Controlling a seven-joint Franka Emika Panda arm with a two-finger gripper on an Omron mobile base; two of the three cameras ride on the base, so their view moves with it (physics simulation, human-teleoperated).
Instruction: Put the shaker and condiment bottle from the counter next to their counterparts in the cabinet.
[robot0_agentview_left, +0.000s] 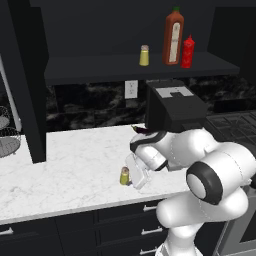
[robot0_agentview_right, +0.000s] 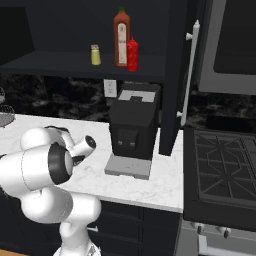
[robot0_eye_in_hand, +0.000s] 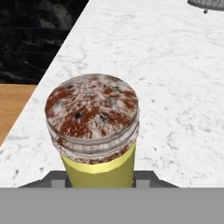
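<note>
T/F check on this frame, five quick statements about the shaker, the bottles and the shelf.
1. The red squeeze bottle is on the cabinet shelf. True.
2. The brown-capped shaker lies tipped over. False: it stands upright on the counter.
3. The gripper is down beside that shaker. True.
4. The green-capped bottle is on the counter. False: on the shelf.
5. The tan-capped shaker stands right of the bottles. False: left.
</note>
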